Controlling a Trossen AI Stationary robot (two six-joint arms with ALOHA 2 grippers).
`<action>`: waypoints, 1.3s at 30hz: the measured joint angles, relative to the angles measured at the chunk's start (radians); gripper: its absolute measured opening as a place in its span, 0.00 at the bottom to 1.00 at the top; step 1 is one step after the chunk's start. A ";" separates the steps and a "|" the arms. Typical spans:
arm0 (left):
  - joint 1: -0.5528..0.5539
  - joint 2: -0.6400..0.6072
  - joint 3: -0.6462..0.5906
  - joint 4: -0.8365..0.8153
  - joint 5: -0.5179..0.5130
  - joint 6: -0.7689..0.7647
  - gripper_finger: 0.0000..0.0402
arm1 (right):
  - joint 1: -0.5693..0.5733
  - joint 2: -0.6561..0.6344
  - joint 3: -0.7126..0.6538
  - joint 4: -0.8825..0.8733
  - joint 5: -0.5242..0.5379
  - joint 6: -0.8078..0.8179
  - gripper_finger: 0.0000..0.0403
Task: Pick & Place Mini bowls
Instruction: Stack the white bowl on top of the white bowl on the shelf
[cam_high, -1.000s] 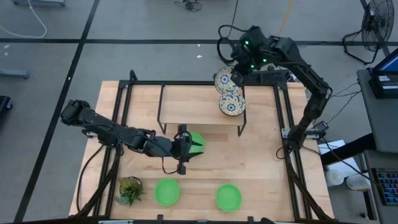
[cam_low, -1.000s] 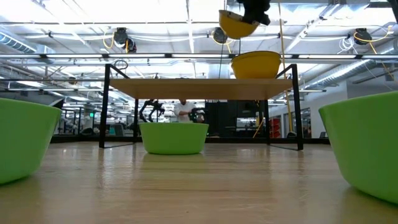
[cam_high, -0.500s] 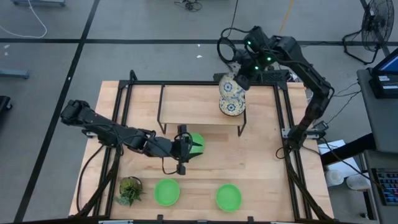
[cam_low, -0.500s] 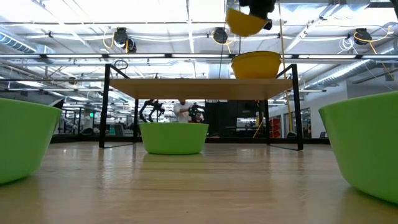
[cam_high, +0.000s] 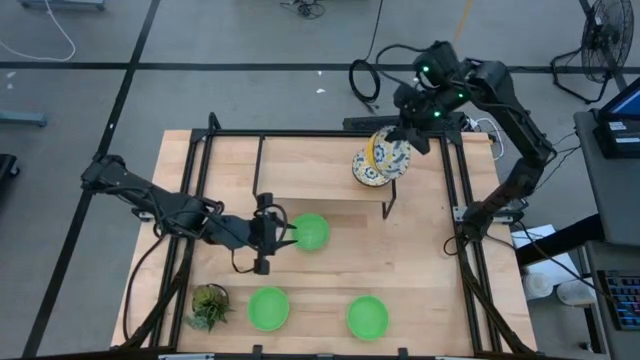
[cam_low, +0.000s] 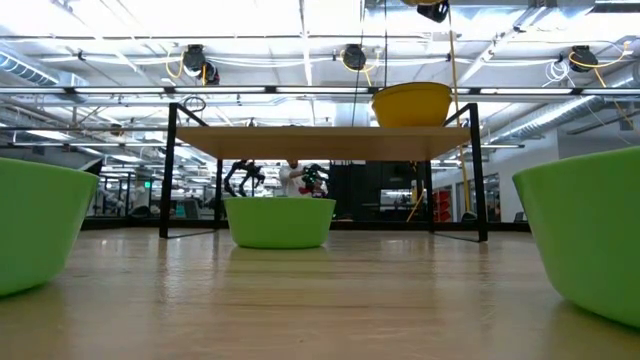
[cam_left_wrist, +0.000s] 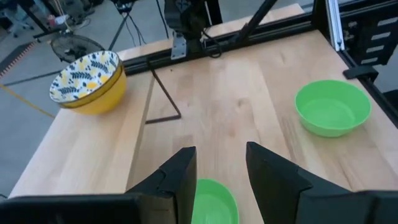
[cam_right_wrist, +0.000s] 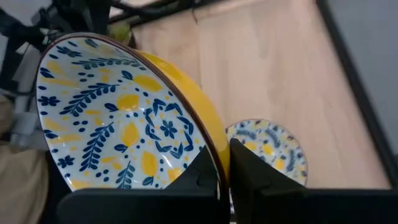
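The wooden counter (cam_high: 420, 250) is carrying a raised shelf (cam_high: 300, 165) on a black frame. The right arm is reaching in from the far right corner, elbow bent high, its right pincer (cam_high: 400, 135) hanging above the shelf's right end and clamping the rim of 1 floral bowl (cam_high: 385, 155), tipped steeply on edge so its patterned inside is facing sideways. In the right wrist view the fingers (cam_right_wrist: 245, 168) are pinching that rim, 1 inside and 1 on the yellow outside. Just beneath it, a stacked floral bowl (cam_high: 368, 170) is sitting upright on the shelf.

The left arm is stretching high above the counter from the left edge, wrist level, its left pincer (cam_high: 275, 232) standing narrowly parted and empty, above and just beside the middle green bowl (cam_high: 309, 231). 2 more green bowls are resting near the front edge, 1 left (cam_high: 268, 308) and 1 right (cam_high: 367, 317), well apart. A small spiky potted plant (cam_high: 209, 305) is standing at the front-left corner.
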 joint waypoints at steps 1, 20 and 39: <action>0.000 0.000 0.000 -0.002 0.000 -0.006 0.35 | 0.000 -0.010 0.000 0.023 0.006 0.001 0.02; 0.023 0.000 0.000 0.003 -0.001 0.011 0.37 | 0.022 -0.037 -0.049 0.102 0.029 0.046 0.02; 0.023 0.000 0.000 0.003 0.000 0.009 0.37 | 0.013 -0.037 -0.345 0.175 0.104 -0.022 0.02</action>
